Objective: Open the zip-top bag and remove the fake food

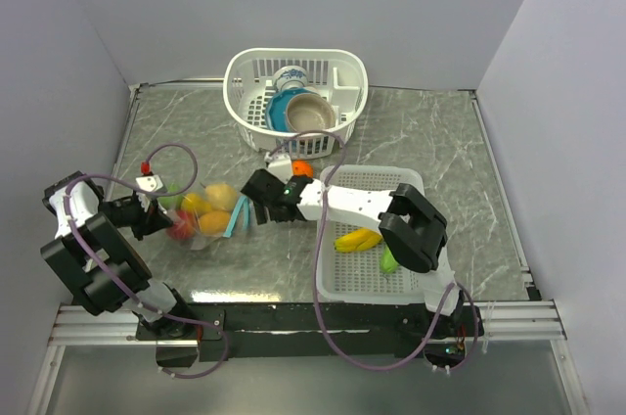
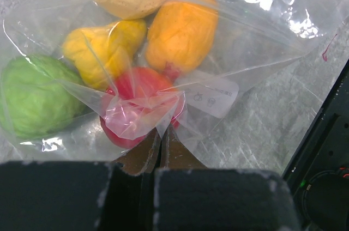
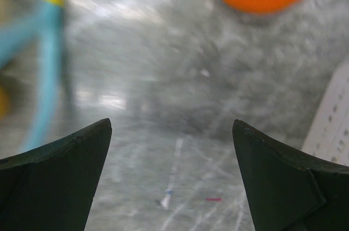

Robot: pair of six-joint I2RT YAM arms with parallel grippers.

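While left tool (image 2: pixel 160 145) pinches zip-top bag (image 2: pixel 262 40) corner | right tool (image 3: pixel 172 125) gapes wide, holding nothing

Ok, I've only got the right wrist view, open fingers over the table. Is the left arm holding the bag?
Observer: Yes, the left fingers are shut on a fold of the zip-top bag.
Operator: How much is inside?
Observer: Five pieces of fake food show through the plastic.
Operator: Anything lying outside the bag?
Observer: A banana and a green piece lie in the white tray.
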